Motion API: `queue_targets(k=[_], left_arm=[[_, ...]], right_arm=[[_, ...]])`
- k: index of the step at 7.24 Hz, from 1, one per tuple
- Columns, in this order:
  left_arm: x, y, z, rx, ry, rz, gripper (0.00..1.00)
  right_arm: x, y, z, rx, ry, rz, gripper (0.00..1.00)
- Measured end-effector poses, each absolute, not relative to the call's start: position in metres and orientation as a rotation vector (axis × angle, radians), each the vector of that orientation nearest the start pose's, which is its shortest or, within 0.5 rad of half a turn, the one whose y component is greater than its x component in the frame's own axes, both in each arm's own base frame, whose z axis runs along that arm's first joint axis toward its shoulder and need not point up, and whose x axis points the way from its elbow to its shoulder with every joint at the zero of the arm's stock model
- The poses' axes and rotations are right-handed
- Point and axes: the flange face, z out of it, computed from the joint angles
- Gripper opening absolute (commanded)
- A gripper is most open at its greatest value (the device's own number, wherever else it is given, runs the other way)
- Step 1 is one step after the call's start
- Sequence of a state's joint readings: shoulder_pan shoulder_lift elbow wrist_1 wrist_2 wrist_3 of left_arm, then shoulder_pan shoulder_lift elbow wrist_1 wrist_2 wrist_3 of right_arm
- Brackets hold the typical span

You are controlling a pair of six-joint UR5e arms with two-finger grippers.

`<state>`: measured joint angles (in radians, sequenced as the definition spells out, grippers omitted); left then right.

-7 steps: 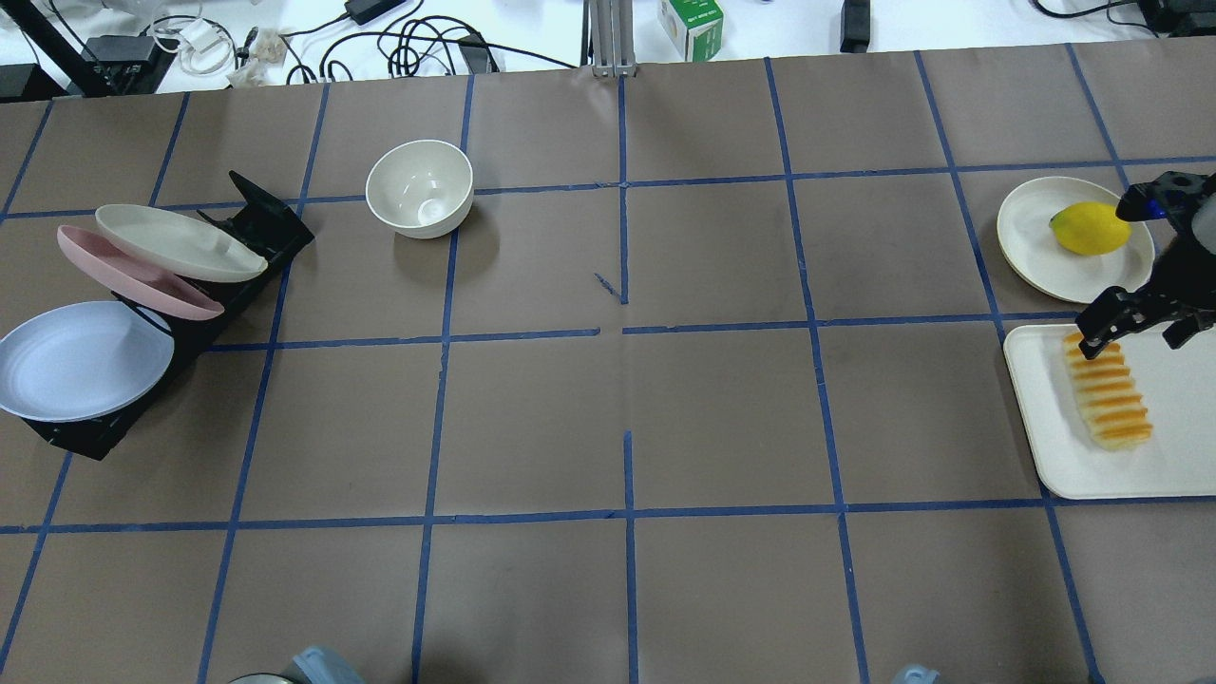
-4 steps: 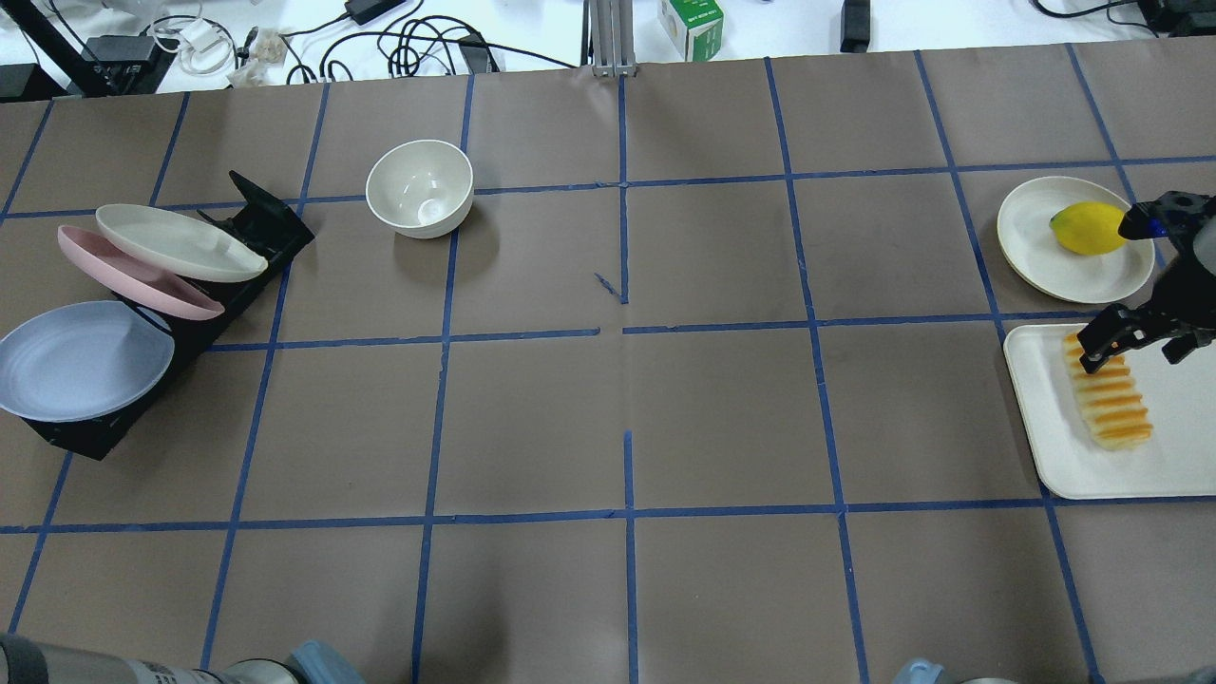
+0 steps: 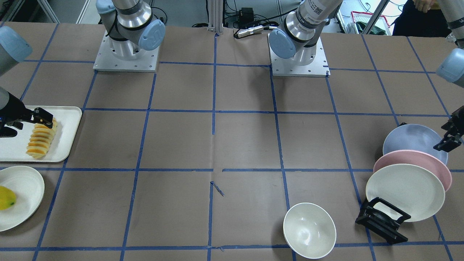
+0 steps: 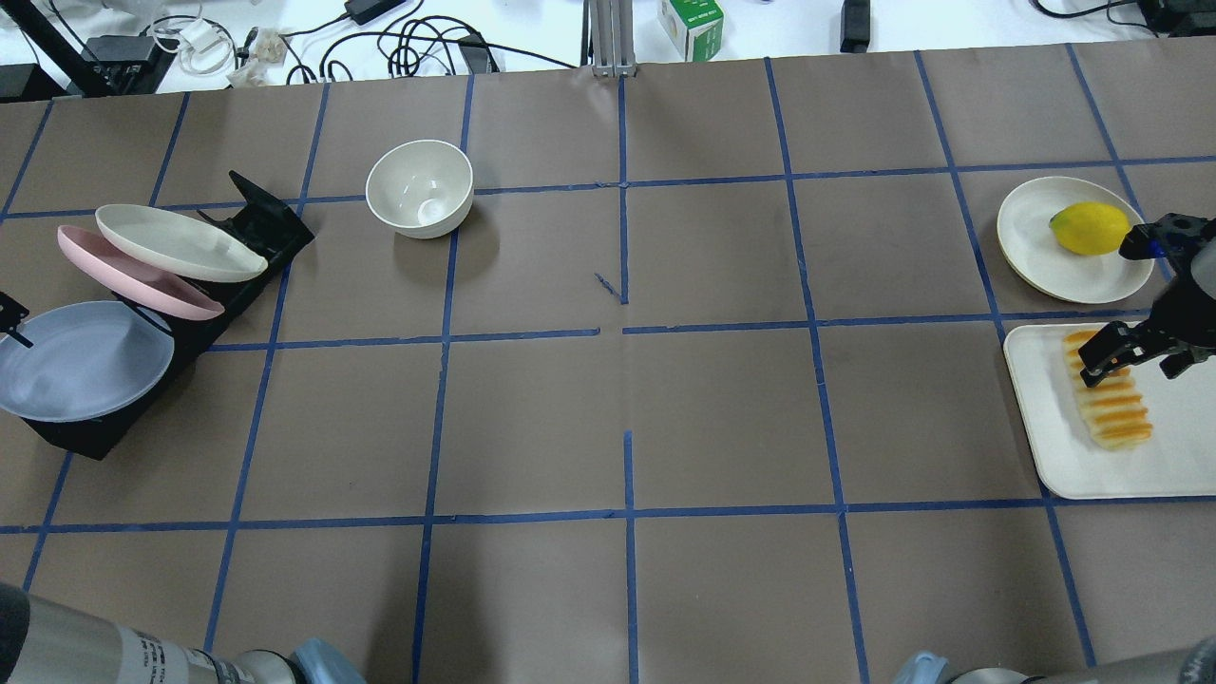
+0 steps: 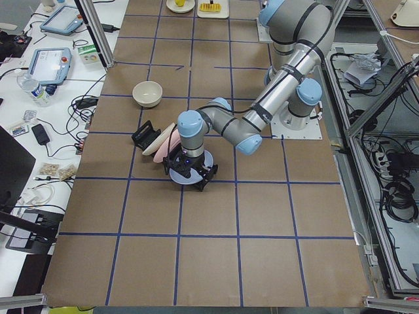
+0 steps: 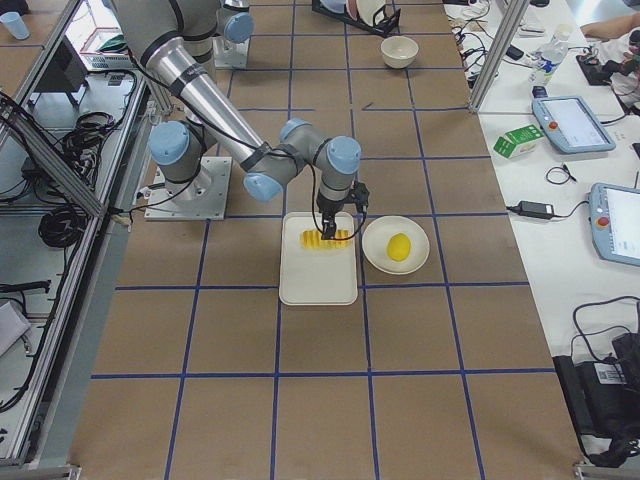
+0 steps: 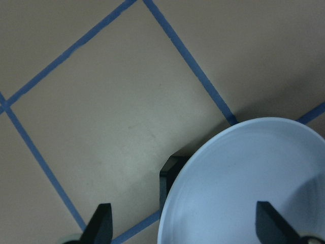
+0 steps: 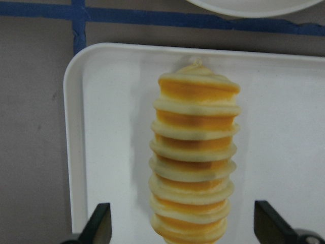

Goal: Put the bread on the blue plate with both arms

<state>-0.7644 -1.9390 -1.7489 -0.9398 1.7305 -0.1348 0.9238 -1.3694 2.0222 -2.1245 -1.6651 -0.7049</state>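
Observation:
The bread [image 4: 1111, 404] lies crosswise on a white tray [image 4: 1045, 427] at the table's right edge, also in the front view [image 3: 40, 139] and the right wrist view [image 8: 194, 152]. My right gripper [image 4: 1140, 356] is open and hangs over the bread's far end, with a finger on each side. The blue plate [image 4: 81, 361] leans in the front slot of a black rack at the far left. My left gripper [image 3: 451, 132] is open at the plate's outer rim. In the left wrist view one fingertip [image 7: 269, 223] is over the plate [image 7: 244, 183] and the other is outside it.
The black rack [image 4: 271, 223] also holds a pink plate [image 4: 123, 275] and a cream plate [image 4: 176, 242]. A white bowl [image 4: 419, 188] stands behind the centre-left. A cream plate [image 4: 1035, 237] with a yellow fruit [image 4: 1090, 228] sits just beyond the tray.
My left arm has come in at the lower left and its gripper now reaches the blue plate's outer edge. My right gripper has shifted slightly along the bread, still open.

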Motion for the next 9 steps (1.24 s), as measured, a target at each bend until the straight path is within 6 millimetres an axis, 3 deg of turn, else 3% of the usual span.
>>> queue_targets(k=[1,2,4,5,7,8,9], left_arm=[[0.348,-0.496,0.269,-1.343,2.634,-0.044,0.67],[0.347,-0.494,0.273,-1.339,2.634,-0.034,0.59],[0.346,-0.490,0.267,-1.336,2.643,0.030,0.54],[0.347,-0.489,0.263,-1.333,2.648,0.050,0.46],[0.353,-0.485,0.258,-1.340,2.649,0.071,0.06],[0.355,-0.482,0.258,-1.347,2.649,0.086,0.00],[0.358,-0.479,0.258,-1.353,2.650,0.099,0.00]], right_arm=[[-0.197,-0.462,0.229,-0.091,3.140,0.220,1.00],[-0.198,-0.462,0.227,-0.087,3.137,0.225,1.00],[-0.198,-0.462,0.225,-0.080,3.135,0.229,1.00],[-0.198,-0.462,0.224,-0.078,3.134,0.230,1.00],[-0.198,-0.462,0.224,-0.078,3.134,0.231,1.00],[-0.198,-0.462,0.224,-0.079,3.134,0.231,1.00],[-0.198,-0.462,0.223,-0.081,3.133,0.231,1.00]])
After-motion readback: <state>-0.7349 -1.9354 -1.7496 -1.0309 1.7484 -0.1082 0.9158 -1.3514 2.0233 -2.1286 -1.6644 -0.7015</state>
